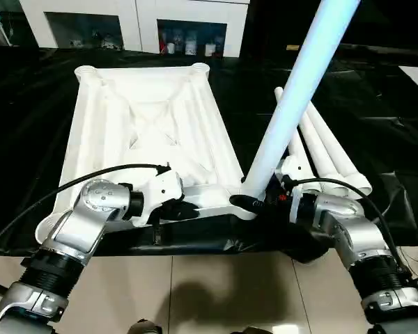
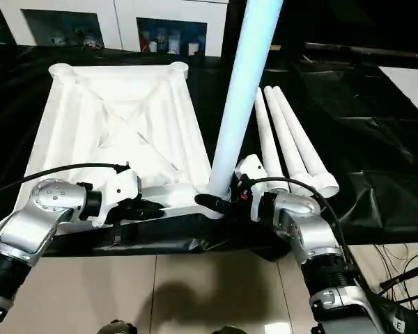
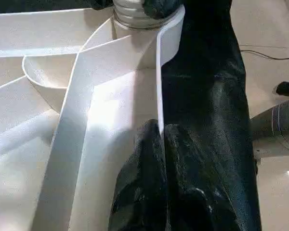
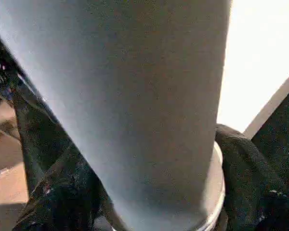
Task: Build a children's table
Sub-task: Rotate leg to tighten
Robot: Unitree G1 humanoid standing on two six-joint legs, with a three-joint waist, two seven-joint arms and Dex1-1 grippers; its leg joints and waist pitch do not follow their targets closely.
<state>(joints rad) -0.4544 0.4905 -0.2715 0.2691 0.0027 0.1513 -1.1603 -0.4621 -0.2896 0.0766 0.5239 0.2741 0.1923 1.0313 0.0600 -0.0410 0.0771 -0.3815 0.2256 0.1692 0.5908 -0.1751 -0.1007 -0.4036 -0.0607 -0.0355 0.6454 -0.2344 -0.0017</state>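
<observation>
The white table top (image 1: 146, 118) lies upside down on a black sheet, ribs and round corner sockets facing up. One white leg (image 1: 292, 90) stands upright in the near right corner socket. My right gripper (image 1: 252, 203) is shut around that leg's base, and the leg (image 4: 135, 96) rises between black fingers (image 4: 245, 163) in the right wrist view. My left gripper (image 1: 188, 209) is shut on the top's near rim. In the left wrist view the gripper (image 3: 161, 129) pinches the thin upright rim wall (image 3: 159, 82). Three more legs (image 2: 285, 132) lie side by side right of the top.
The black sheet (image 1: 376, 104) covers a raised work surface under and around the parts. Beige tiles (image 1: 216, 292) run along its near edge. White cabinets (image 1: 146, 21) stand at the back. Cables (image 2: 397, 268) lie on the floor at the near right.
</observation>
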